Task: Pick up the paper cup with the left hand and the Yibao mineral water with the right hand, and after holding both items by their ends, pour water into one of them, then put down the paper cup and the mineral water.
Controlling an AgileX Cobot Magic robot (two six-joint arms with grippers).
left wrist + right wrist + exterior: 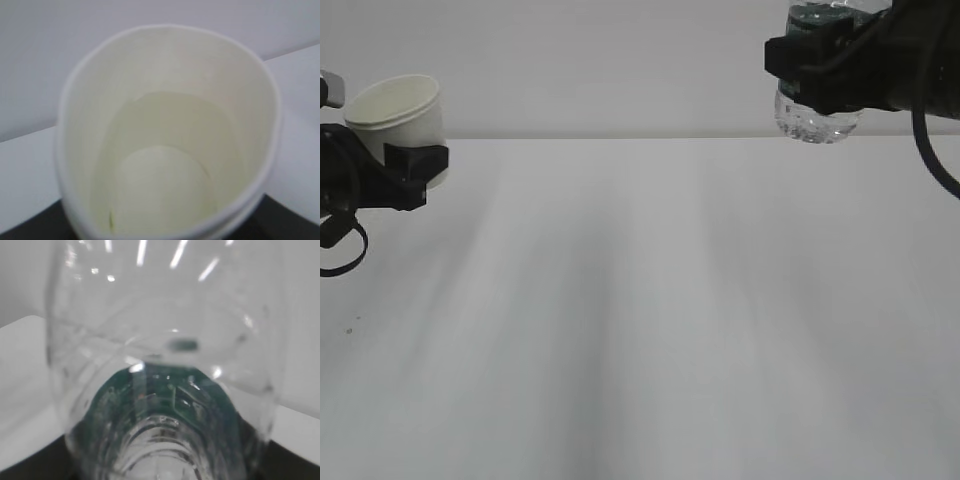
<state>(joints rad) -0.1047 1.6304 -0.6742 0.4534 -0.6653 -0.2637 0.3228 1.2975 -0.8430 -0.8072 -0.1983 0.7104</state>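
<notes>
At the far left, the cream-white paper cup [398, 108] hangs above the table with its mouth up. My left gripper [412, 163] is shut on its lower wall. In the left wrist view the paper cup [165, 150] fills the frame, and I look into its pale inside; water shows there. The Yibao mineral water [816, 118] is held high at the top right, clear ribbed bottom down and green label above, with its top cut off by the frame edge. My right gripper [812, 72] is shut round its middle. The right wrist view shows the mineral water [165, 405] close up.
A plain white table [670, 300] stretches under both arms, with a pale wall behind it. A black cable loop [345, 250] hangs under the left arm, and another cable [932, 160] hangs beside the right arm.
</notes>
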